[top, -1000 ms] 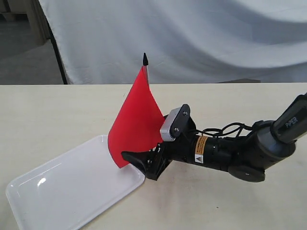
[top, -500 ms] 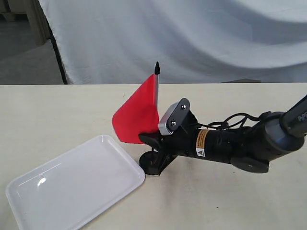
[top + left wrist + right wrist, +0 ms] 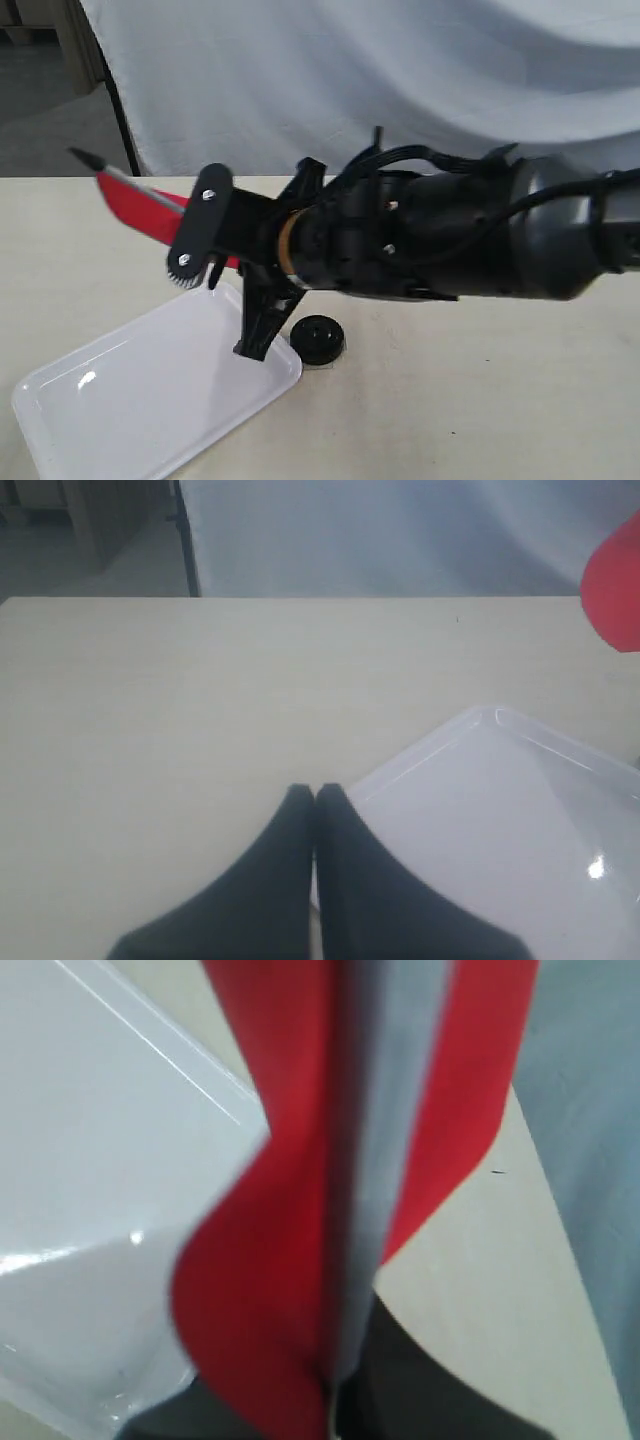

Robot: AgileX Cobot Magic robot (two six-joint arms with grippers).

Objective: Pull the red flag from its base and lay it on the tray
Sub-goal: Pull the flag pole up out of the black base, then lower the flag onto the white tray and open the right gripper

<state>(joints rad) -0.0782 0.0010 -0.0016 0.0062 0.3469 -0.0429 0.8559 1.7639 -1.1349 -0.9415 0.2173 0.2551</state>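
Note:
The red flag (image 3: 140, 205) is off its base and held nearly level in the air, its black tip (image 3: 85, 157) pointing left above the table behind the tray. My right gripper (image 3: 262, 262) is shut on the stick, raised close to the exterior camera. In the right wrist view the red cloth (image 3: 270, 1180) and grey stick (image 3: 385, 1160) run straight out from the gripper (image 3: 335, 1400), over the tray (image 3: 90, 1160). The black round base (image 3: 317, 338) sits alone on the table by the white tray's (image 3: 130, 395) near right corner. My left gripper (image 3: 315, 792) is shut on nothing, in the air short of the tray.
A white cloth backdrop (image 3: 400, 80) hangs behind the pale table (image 3: 480, 410). The bulky right arm (image 3: 460, 235) spans the middle of the exterior view. A bit of the red flag (image 3: 615, 580) shows at the edge of the left wrist view.
The right gripper has pulled the flag up out of the base, risen toward the camera and swung the flag from upright to nearly level, pointing left. The base stays on the table.

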